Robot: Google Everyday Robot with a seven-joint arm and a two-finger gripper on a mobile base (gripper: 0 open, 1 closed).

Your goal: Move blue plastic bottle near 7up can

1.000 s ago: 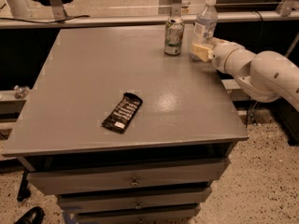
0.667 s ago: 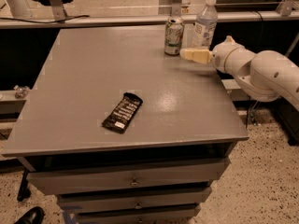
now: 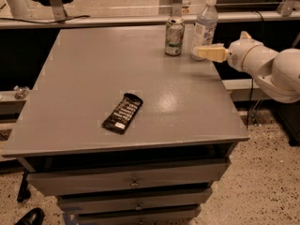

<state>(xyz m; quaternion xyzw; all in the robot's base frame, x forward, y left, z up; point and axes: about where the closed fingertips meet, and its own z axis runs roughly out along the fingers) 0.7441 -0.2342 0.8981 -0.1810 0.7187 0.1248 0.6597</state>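
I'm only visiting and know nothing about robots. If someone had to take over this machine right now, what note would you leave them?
Pincer: at the table's far right corner, level with the lower part of the blue plastic bottle; I cannot tell whether it touches it.
Things: the bottle stands upright just right of the 7up can, a small gap between them, both at the far edge. A black snack wrapper lies flat mid-table, out of the way.
Done: the bottle looks placed near the can.
Left: probably only to draw the arm clear without knocking the bottle over.

The gripper [image 3: 201, 53] (beside the blue plastic bottle [image 3: 206, 22]) perhaps hides its base.
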